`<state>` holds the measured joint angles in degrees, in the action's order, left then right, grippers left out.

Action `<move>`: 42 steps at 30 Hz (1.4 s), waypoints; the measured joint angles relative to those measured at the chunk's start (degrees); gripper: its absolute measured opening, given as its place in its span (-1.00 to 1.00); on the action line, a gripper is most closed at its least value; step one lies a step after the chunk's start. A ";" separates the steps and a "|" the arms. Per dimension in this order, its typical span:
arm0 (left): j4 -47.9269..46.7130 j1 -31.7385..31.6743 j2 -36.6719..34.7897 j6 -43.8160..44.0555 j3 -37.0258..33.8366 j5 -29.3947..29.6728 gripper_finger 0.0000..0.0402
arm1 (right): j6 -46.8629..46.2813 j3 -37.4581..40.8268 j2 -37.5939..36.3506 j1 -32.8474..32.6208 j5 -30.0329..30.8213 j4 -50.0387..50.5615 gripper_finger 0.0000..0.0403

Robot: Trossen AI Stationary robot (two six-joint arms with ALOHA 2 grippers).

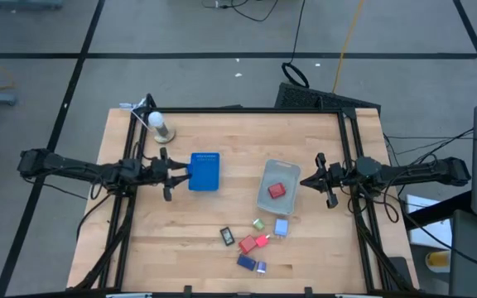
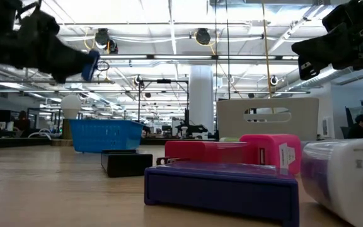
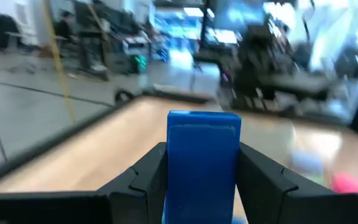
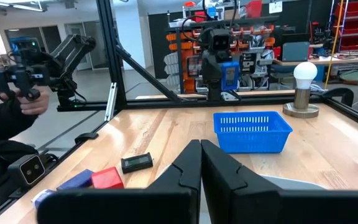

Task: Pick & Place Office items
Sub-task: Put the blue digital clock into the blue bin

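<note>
Blue item [image 3: 202, 163] is pinched in my left end effector [image 1: 175, 173], raised beside the blue tray [image 1: 204, 171]. Other items [image 1: 253, 242] lie on the worktop [image 1: 180, 240]. My right end effector [image 1: 311, 180] is pressed together by the bin [image 1: 277, 188].

Table [image 1: 180, 232] is pale wood, smooth planks with a matt finish. Blue tray [image 4: 252, 130] is slotted plastic; bin [image 1: 265, 197] is opaque grey plastic (slightly glossy). Office items [image 2: 232, 170] look like smooth plastic.
</note>
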<state>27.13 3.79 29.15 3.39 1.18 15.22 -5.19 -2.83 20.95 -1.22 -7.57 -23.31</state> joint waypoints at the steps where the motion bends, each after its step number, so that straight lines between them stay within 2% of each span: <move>1: 0.48 -0.02 0.09 1.08 1.10 1.52 -0.23 | -0.02 -0.02 0.00 -0.02 0.00 -0.02 -1.00; 4: -3.59 -0.02 0.08 1.45 7.42 5.05 -0.23 | 0.02 -0.01 0.11 0.00 0.00 -0.61 -1.00; 8: -20.66 -0.01 3.11 3.90 21.24 11.26 -0.23 | 0.03 0.00 0.43 -0.01 0.02 -0.84 -1.00; 13: -47.73 -0.15 13.97 10.82 38.79 18.11 -0.23 | -0.08 -0.02 1.33 0.00 0.02 -0.85 -1.00; 17: -58.79 -2.08 24.31 14.50 46.04 16.04 -0.23 | -0.11 -0.01 2.14 0.00 0.02 -0.85 -1.00; 23: -58.82 -6.72 38.71 14.56 47.21 5.06 -0.23 | -0.35 -0.01 3.07 -0.01 0.02 -0.85 -1.00; 27: -56.08 -8.53 47.51 14.29 47.18 0.49 -0.23 | -0.40 0.00 3.52 -0.02 0.02 -0.91 -1.00; 32: -53.51 -9.65 54.84 14.03 47.18 -0.45 -0.23 | -0.61 -0.01 3.54 0.00 0.01 -1.75 -1.00; 42: -50.89 -10.92 61.70 14.72 47.18 -2.41 -0.23 | -0.59 -0.02 3.58 0.00 0.00 -1.73 -1.00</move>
<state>-23.75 -7.14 90.84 18.11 48.36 12.82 -5.78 -2.85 24.53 -1.21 -7.57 -25.04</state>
